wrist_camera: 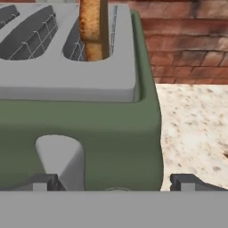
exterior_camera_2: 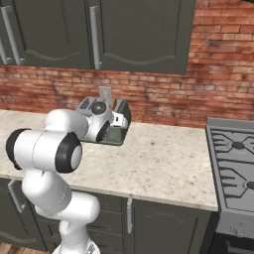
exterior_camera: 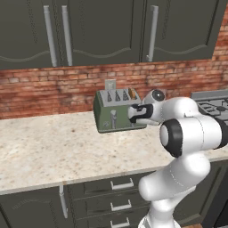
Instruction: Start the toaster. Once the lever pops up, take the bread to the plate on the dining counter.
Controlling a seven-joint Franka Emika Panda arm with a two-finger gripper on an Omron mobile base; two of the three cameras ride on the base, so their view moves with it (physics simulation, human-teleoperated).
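Toaster (wrist_camera: 111, 133), four slots, one bread (wrist_camera: 93, 26)

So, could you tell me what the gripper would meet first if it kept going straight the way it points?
Probably the toaster's green front face: the gripper points at it, with the lever just inside the left fingertip; depth is unclear.

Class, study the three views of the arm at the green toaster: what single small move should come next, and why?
Probably a short push forward and down onto the right lever. The open gripper sits just in front of the toaster, the bread stands high out of its slot, and the lever lies by the left finger, so toasting seems not yet started.
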